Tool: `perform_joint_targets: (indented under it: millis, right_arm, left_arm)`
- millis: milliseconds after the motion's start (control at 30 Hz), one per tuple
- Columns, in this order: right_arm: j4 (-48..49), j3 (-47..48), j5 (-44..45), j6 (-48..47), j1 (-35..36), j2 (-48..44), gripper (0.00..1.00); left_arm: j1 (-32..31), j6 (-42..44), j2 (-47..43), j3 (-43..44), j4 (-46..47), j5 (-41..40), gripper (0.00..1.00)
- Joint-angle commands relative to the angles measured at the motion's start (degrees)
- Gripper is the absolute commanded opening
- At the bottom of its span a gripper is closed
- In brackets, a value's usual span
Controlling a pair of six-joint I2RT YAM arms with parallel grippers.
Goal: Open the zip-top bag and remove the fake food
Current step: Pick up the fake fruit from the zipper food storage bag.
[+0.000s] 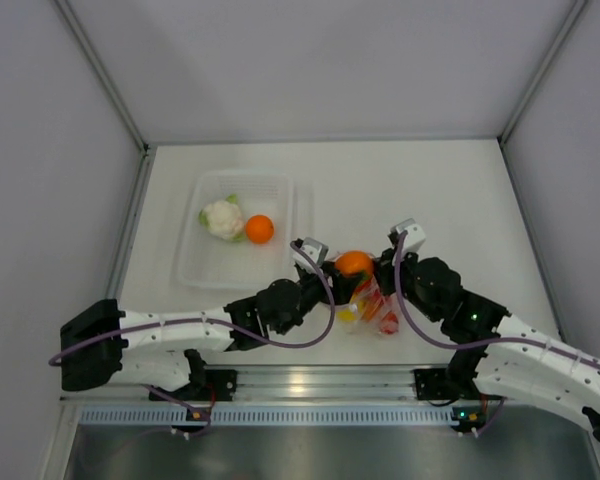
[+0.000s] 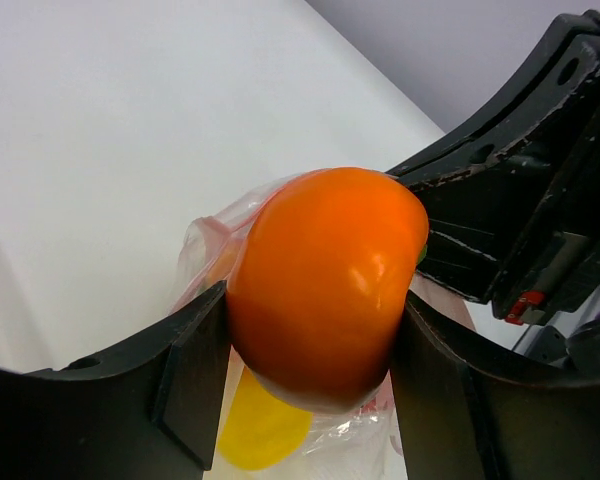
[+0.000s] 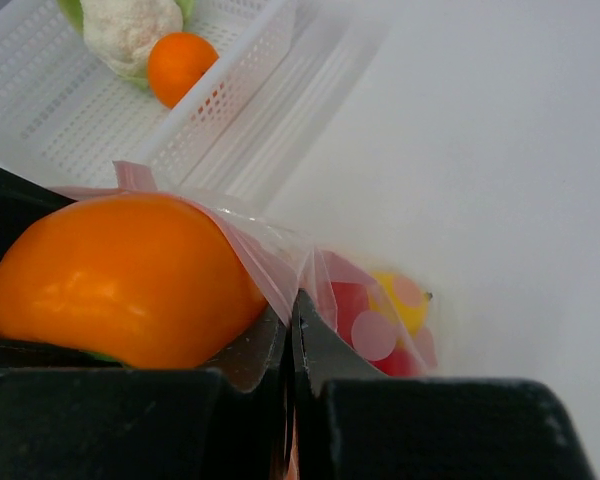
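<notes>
Near centre of the table (image 1: 430, 190), just past my two bases: zip-top bag (image 1: 372, 303) lies with its long axis near-to-far, closed end toward me, mouth at the far end; lemon (image 1: 348, 315) and a red piece (image 1: 388, 322) sit inside at the near end.

Persimmon (image 2: 330, 260) is at the mouth; my left gripper (image 2: 310, 310) comes in from the left and is clamped across it, one pad on each flank, spread set by the fruit. My right gripper (image 3: 291, 300) comes in from the right, jaws pinched together on the film at the mouth rim, just right of the persimmon; the two grippers are very near each other.

Judgement: extraction step; the pull should go along the bag axis, away from the closed end, up and far-left, with the right one anchoring the film.

Far left: tray (image 1: 220, 265) with cauliflower (image 1: 222, 218) and orange (image 1: 259, 229) in it; left arm is the nearer one to it.

View differences:
- left wrist shows film around the persimmon's left side and underside, so I can't call it free of the bag;
- right wrist shows the pink zip strip (image 3: 265, 265) draped over the fruit's right shoulder, plus the pinch itself, which the top view hides;
- only the top view gives the bag axis and tray bearing.
</notes>
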Motion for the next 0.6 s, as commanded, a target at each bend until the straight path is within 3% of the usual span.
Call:
perform_joint_targets:
  millis: [0,133,267,567]
  right_arm:
    - [-3.39,3.78,-8.34,0.30,1.51,-3.19,0.00]
    - [-4.99,3.35,-2.71,-0.31,1.51,-5.48,0.00]
    - [-0.69,-0.95,-2.08,1.44,1.51,-7.15,0.00]
    - [3.09,-3.16,0.10,3.11,1.51,-1.72,0.00]
  left_arm:
    - [2.27,1.78,1.90,2.53,6.19,-12.02,0.00]
    - [2.27,-1.55,0.67,1.65,6.28,-14.83,0.00]
    - [2.62,-10.59,-1.09,0.95,6.37,-14.84,0.00]
    - [4.99,-15.45,-1.27,1.04,14.87,0.18,0.00]
